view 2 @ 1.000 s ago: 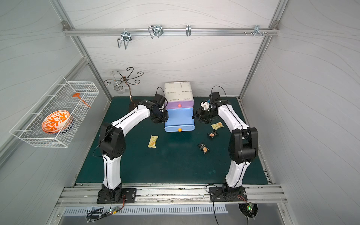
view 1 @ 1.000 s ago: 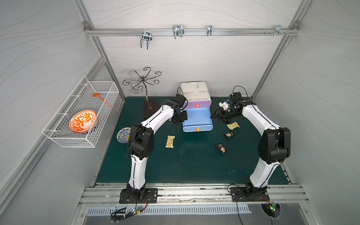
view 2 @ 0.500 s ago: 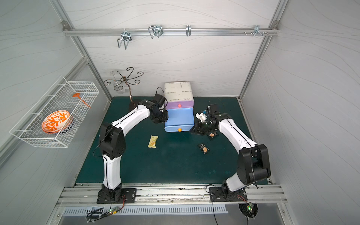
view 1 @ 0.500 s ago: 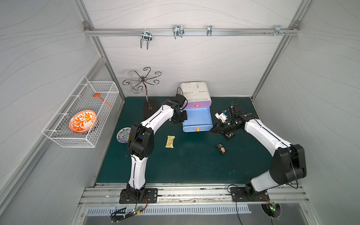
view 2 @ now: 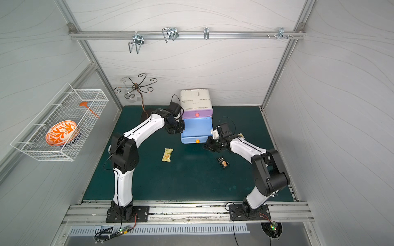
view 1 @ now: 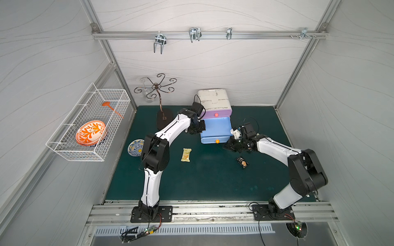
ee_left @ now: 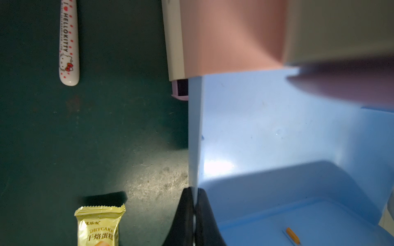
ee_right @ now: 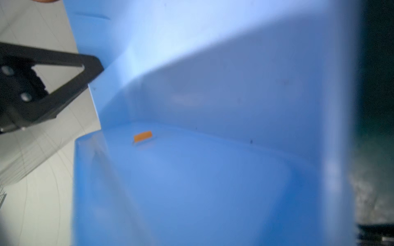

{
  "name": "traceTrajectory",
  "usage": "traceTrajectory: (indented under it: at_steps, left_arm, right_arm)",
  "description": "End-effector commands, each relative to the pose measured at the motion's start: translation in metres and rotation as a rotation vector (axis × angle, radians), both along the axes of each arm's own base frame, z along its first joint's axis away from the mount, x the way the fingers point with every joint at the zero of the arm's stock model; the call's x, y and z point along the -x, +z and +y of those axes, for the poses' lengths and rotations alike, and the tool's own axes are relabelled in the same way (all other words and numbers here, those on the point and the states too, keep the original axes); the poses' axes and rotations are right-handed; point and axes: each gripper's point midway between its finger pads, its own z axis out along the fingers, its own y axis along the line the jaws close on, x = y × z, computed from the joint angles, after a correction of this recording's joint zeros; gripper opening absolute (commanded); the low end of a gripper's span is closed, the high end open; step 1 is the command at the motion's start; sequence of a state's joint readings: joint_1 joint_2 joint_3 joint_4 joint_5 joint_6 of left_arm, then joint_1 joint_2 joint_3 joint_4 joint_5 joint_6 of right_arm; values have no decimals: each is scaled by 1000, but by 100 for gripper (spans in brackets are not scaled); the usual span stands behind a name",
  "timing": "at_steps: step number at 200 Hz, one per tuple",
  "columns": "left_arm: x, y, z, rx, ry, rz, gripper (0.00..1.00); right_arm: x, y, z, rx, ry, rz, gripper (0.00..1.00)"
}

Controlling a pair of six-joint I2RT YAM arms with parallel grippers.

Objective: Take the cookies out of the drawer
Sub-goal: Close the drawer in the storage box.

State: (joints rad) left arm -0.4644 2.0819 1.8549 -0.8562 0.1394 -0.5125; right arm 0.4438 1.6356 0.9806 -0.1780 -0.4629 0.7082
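The blue drawer [view 1: 215, 130] stands pulled out under a shut purple drawer [view 1: 216, 111]. Its inside [ee_right: 191, 181] shows no packet in either wrist view. My left gripper [ee_left: 194, 191] is shut on the drawer's side wall [ee_left: 195, 138], at its left edge in a top view [view 1: 195, 127]. My right gripper [view 1: 229, 146] sits low at the drawer's front right corner; its jaws are hidden. Cookies lie on the mat: a pale yellow packet [view 1: 186, 154] [ee_left: 99, 225], a black packet [view 1: 242, 163], and a yellow corner [view 2: 241, 134] behind the right arm.
A Hello Kitty handle [ee_left: 69, 42] lies on the green mat left of the drawer unit. A blue-patterned plate [view 1: 135, 148] sits by the left arm. A curly metal stand [view 1: 158, 89] is at the back left. A wire basket [view 1: 89, 123] hangs on the left wall.
The right arm has swung from beside the drawer's right side forward and left to its front right corner, covering a black packet. The left arm has not moved.
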Motion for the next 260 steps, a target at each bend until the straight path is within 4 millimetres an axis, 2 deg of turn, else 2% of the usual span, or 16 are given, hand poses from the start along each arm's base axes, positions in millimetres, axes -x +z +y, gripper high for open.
traceTrajectory:
  at_steps: [1, 28, 71, 82, 117, 129, 175, 182, 230, 244, 260]
  left_arm:
    - [-32, 37, -26, 126, -16, -135, 0]
    - [-33, 40, -28, 136, -22, -140, 0]
    - [-33, 41, -32, 156, -34, -135, 0]
    - [-33, 44, -34, 172, -39, -137, 9]
    - [-28, 60, -37, 208, -37, -144, 44]
    - [-23, 64, -34, 211, -33, -142, 50]
    - [5, 76, -18, 183, -38, -122, 54]
    - [14, 67, -14, 170, -39, -93, 54]
    - [69, 74, -1, 163, -91, -23, 54]
    - [82, 85, 0, 167, -123, -25, 53]
    - [84, 108, -1, 195, -140, -75, 53]
  right_arm:
    - [-31, 8, 10, -9, -75, -87, 13]
    - [-49, 17, 12, 8, -123, -152, 13]
    - [-62, 29, 19, -3, -169, -229, 13]
    - [-65, 32, 23, -5, -172, -239, 13]
    - [-76, 33, 31, -19, -179, -237, 13]
    - [-80, 35, 32, -22, -184, -243, 13]
    - [-96, 44, 35, -20, -200, -273, 13]
    - [-98, 44, 35, -19, -199, -274, 13]
    - [-118, 43, 37, -10, -221, -289, 13]
    - [-124, 43, 38, -15, -226, -294, 13]
    - [-131, 45, 37, -12, -234, -302, 13]
